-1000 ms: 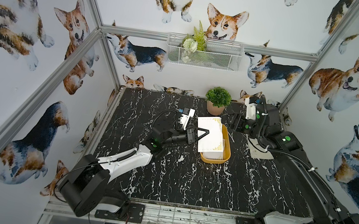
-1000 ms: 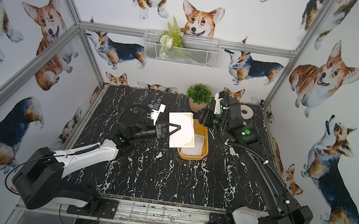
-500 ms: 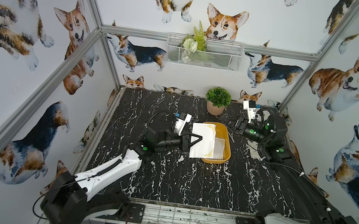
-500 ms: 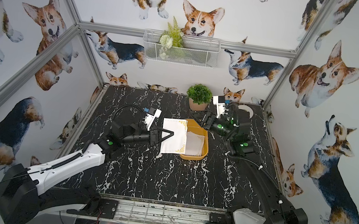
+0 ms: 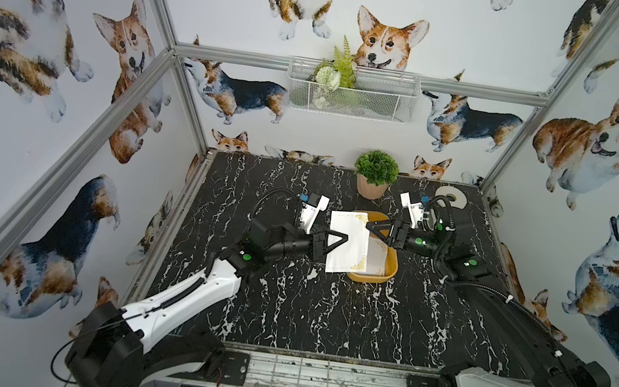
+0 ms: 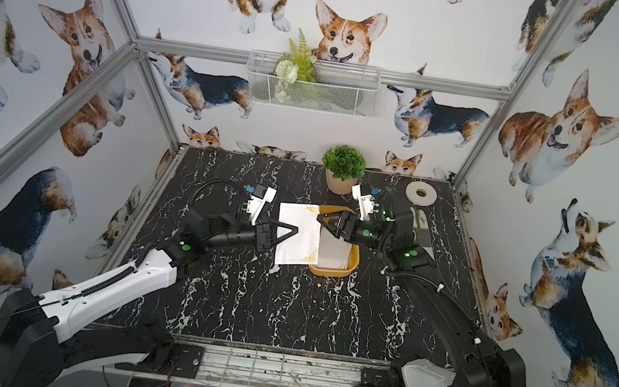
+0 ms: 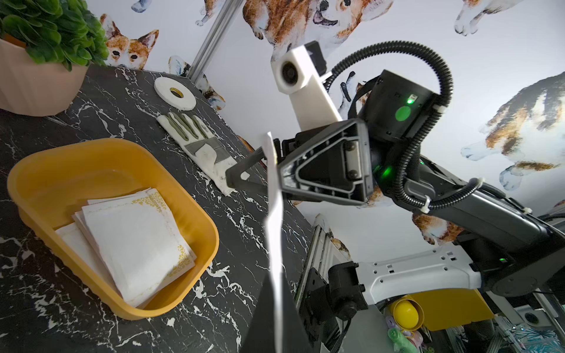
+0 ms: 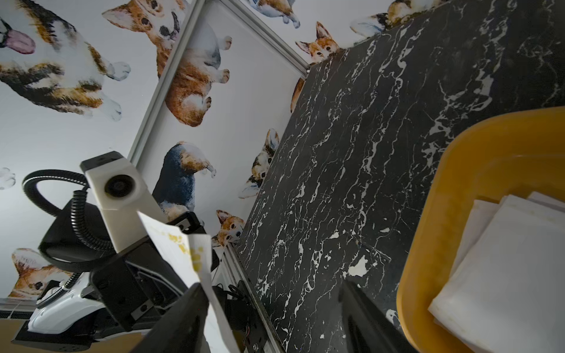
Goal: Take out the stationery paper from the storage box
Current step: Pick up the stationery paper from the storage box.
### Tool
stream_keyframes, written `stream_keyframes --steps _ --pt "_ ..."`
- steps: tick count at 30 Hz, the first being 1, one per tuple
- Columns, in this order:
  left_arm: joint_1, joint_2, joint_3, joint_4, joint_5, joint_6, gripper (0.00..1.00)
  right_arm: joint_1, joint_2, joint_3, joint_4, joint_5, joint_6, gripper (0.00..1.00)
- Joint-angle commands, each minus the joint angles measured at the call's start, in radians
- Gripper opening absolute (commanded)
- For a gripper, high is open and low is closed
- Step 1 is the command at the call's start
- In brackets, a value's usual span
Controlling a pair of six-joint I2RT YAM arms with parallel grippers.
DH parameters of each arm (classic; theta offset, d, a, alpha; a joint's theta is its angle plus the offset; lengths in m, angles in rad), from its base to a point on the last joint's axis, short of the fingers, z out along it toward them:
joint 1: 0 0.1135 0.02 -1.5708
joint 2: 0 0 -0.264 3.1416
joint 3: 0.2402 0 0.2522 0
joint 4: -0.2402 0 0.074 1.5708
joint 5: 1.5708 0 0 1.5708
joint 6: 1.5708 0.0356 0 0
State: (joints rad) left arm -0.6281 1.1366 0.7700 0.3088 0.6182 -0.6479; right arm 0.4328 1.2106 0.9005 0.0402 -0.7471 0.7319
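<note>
A white sheet of stationery paper (image 5: 348,243) (image 6: 298,239) with gold corners hangs above the table at the left rim of the yellow storage box (image 5: 393,264) (image 6: 353,262). My left gripper (image 5: 344,237) (image 6: 295,229) is shut on its left edge; the left wrist view shows the sheet (image 7: 275,214) edge-on, rising from that gripper (image 7: 276,321). My right gripper (image 5: 370,229) (image 6: 320,220) (image 8: 272,305) stands open at the sheet's far right corner, which (image 8: 183,244) lies against one finger (image 8: 189,305). More sheets (image 7: 137,238) lie stacked in the box (image 7: 211,244).
A white-and-grey glove (image 7: 195,146) and a white tape roll (image 7: 174,93) (image 5: 451,198) lie on the black marble table to the right of the box. A potted plant (image 5: 375,173) stands behind the box. A white wire basket (image 5: 351,91) hangs on the back wall.
The left gripper has carried the sheet a little leftward, off the box's middle. The right gripper has swung in from the back right to the sheet's far corner, jaws still open.
</note>
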Motion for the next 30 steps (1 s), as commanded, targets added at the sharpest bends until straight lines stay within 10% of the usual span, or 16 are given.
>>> stream_keyframes --steps 1,9,30 --pt "0.004 -0.008 0.003 0.008 0.000 0.005 0.00 0.026 0.009 0.005 0.084 -0.018 0.013 0.72" --pt "0.002 0.000 -0.003 0.017 -0.004 0.001 0.00 0.043 0.036 -0.030 0.308 -0.082 0.140 0.67" --pt "0.004 0.009 -0.029 0.043 -0.014 -0.011 0.00 0.049 0.048 -0.014 0.381 -0.092 0.170 0.00"
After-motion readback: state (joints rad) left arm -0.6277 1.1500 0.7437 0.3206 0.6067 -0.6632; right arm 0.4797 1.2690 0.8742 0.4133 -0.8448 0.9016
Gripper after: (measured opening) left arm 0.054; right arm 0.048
